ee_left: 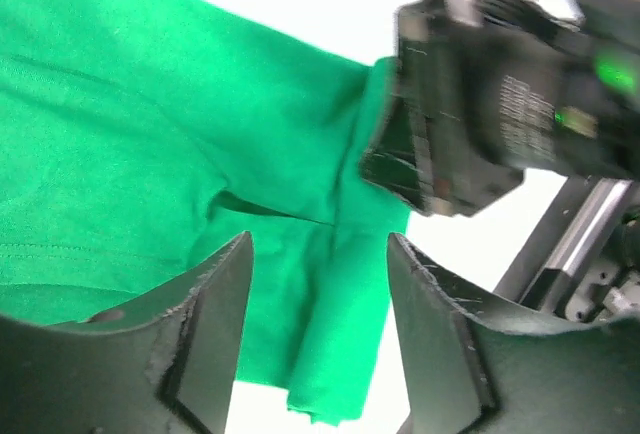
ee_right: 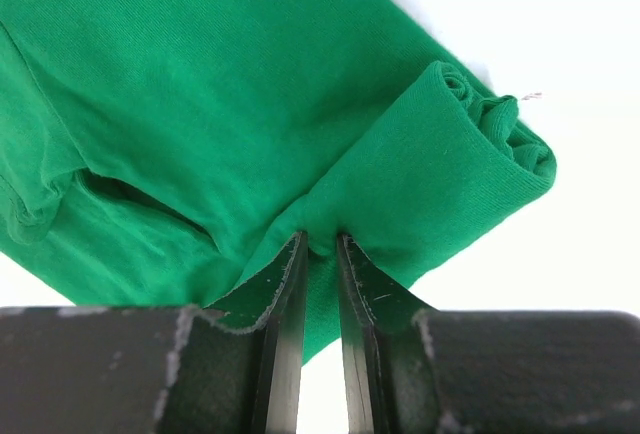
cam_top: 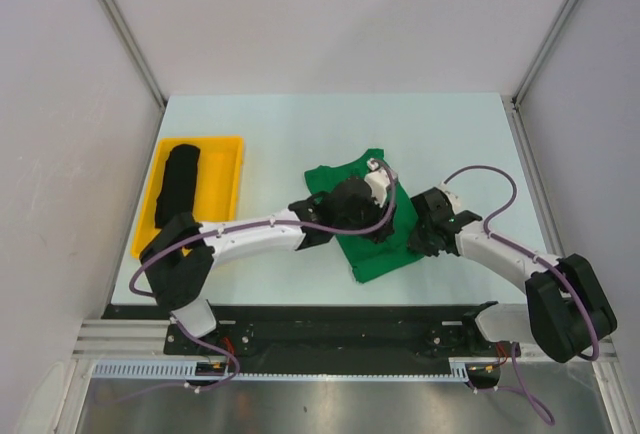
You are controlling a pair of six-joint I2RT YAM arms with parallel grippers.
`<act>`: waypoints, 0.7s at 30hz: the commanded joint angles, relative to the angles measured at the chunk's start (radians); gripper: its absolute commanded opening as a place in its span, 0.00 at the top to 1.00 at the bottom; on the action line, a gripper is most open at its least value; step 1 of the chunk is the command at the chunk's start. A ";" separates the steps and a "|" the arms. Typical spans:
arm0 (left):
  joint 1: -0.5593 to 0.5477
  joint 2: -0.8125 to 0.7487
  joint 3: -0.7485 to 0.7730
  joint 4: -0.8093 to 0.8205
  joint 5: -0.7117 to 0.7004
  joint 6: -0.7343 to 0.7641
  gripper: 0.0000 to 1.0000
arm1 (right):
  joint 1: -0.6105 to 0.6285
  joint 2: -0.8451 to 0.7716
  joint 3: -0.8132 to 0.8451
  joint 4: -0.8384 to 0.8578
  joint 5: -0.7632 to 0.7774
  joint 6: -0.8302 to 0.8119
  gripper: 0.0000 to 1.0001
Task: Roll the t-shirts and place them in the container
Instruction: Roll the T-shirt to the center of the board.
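Over a fold of the green t-shirt (ee_right: 200, 84), the right end effector (ee_right: 318, 244) is slightly open. The left end effector (ee_left: 318, 249) hangs released; print on the right one is unreadable.

Overhead, much of the green t-shirt (cam_top: 372, 256) seems hidden.

A yellow tray (cam_top: 236, 169) sits on the pale table (cam_top: 300, 124), near the table's left edge. Grey walls surround the table.
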 commanded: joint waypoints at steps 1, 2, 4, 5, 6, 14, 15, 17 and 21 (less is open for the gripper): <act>-0.144 -0.031 -0.060 -0.020 -0.239 0.112 0.37 | -0.014 0.030 0.040 0.030 -0.022 -0.013 0.77; -0.158 -0.025 -0.066 -0.011 -0.277 0.120 0.37 | -0.016 0.035 0.043 0.032 -0.027 -0.012 0.77; -0.200 -0.008 -0.075 -0.007 -0.325 0.127 0.36 | -0.017 0.041 0.049 0.033 -0.036 -0.015 0.77; -0.216 0.000 -0.075 -0.005 -0.357 0.141 0.36 | -0.020 0.042 0.049 0.032 -0.046 -0.013 0.77; -0.230 0.020 -0.075 0.000 -0.398 0.149 0.34 | -0.022 0.045 0.050 0.032 -0.050 -0.016 0.77; -0.320 0.126 -0.045 -0.023 -0.504 0.186 0.33 | -0.049 0.050 0.055 0.036 -0.080 -0.022 0.77; -0.325 0.133 -0.043 -0.022 -0.507 0.190 0.33 | -0.052 0.050 0.056 0.038 -0.082 -0.024 0.77; -0.337 0.149 -0.042 -0.022 -0.510 0.199 0.34 | -0.059 0.047 0.056 0.035 -0.086 -0.026 0.77; -0.346 0.164 -0.045 -0.019 -0.486 0.203 0.37 | -0.074 0.045 0.060 0.035 -0.094 -0.033 0.77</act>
